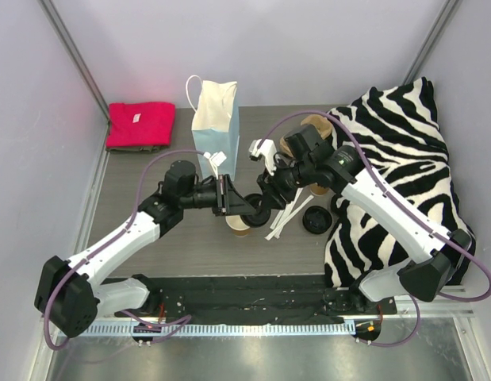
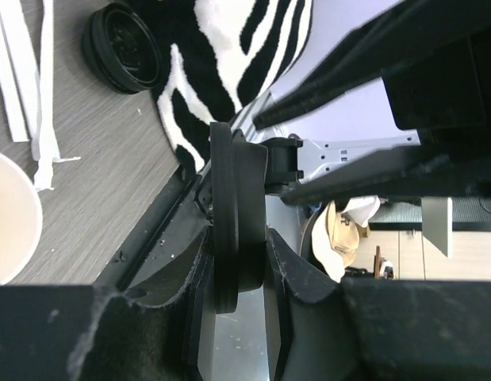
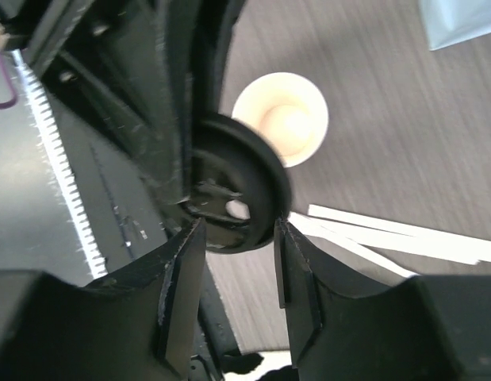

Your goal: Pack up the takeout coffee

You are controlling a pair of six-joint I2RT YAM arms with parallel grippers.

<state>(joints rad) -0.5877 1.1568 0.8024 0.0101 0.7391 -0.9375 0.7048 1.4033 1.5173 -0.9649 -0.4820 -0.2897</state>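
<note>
The left claw (image 2: 239, 266) pinches the black lid (image 2: 229, 190) on edge, close by the open paper cup (image 3: 281, 119) standing on the counter (image 1: 189, 246). The right claw (image 3: 237, 230) straddles the same lid, half open; whether it grips is unclear.

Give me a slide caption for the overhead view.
Left gripper holds a black lid beside an open paper cup while the right gripper brackets it.

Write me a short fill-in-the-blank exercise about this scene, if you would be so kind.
1. The left gripper grips a round black ___.
2. The paper bag at the back is light ___.
3. The folded cloth in the far left corner is ___.
4. The uncovered cup stands on the ___.
Missing words: lid; blue; red; table.
</note>
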